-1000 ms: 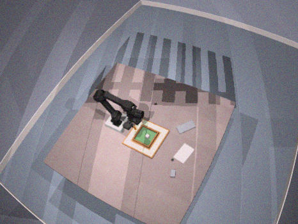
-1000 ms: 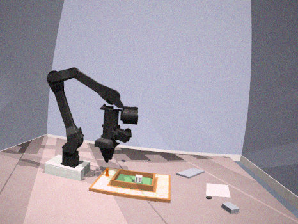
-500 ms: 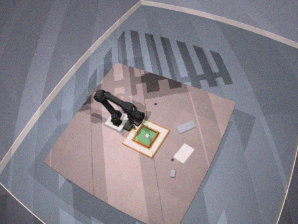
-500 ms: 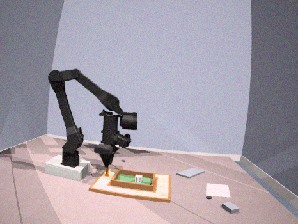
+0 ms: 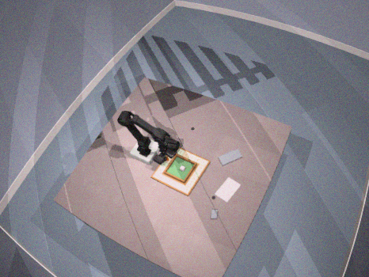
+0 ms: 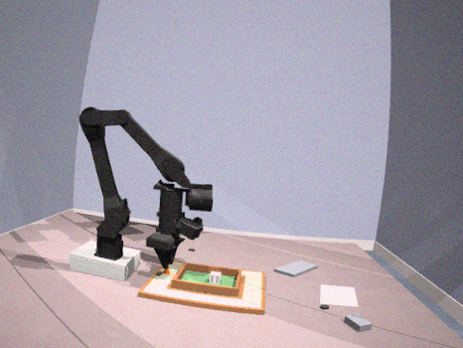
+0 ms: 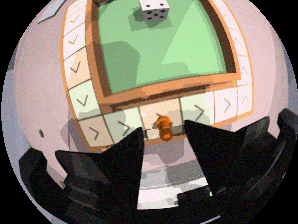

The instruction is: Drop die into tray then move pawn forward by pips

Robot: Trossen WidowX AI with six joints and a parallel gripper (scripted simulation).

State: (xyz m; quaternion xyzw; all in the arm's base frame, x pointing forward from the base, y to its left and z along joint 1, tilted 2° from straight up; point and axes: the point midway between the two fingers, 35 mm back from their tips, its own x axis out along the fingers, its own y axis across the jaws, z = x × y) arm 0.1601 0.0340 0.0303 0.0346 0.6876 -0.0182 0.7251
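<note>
The orange pawn (image 6: 167, 271) (image 7: 164, 129) stands upright on a peach square in the board's row nearest the arm; arrows there point right in the wrist view. My gripper (image 7: 164, 128) is partly open, fingers low on either side of the pawn; I see no clear contact. In the top view the arm hides the fingertips. The white die (image 5: 182, 168) (image 6: 215, 277) (image 7: 154, 10) rests on the green floor of the brown-walled tray (image 6: 206, 288) (image 7: 170, 90). Its top is cut off by the wrist view's edge, so the pips cannot be counted surely. The board (image 5: 159, 176) (image 6: 199, 303) lies flat.
A flat grey slab (image 5: 230, 157) (image 6: 296, 268), a white sheet (image 5: 227, 189) (image 6: 339, 295) and a small grey block (image 5: 214, 214) (image 6: 358, 322) lie beyond the board. Small dark discs lie near the sheet and behind the board. The tray wall rises close beside the pawn's row.
</note>
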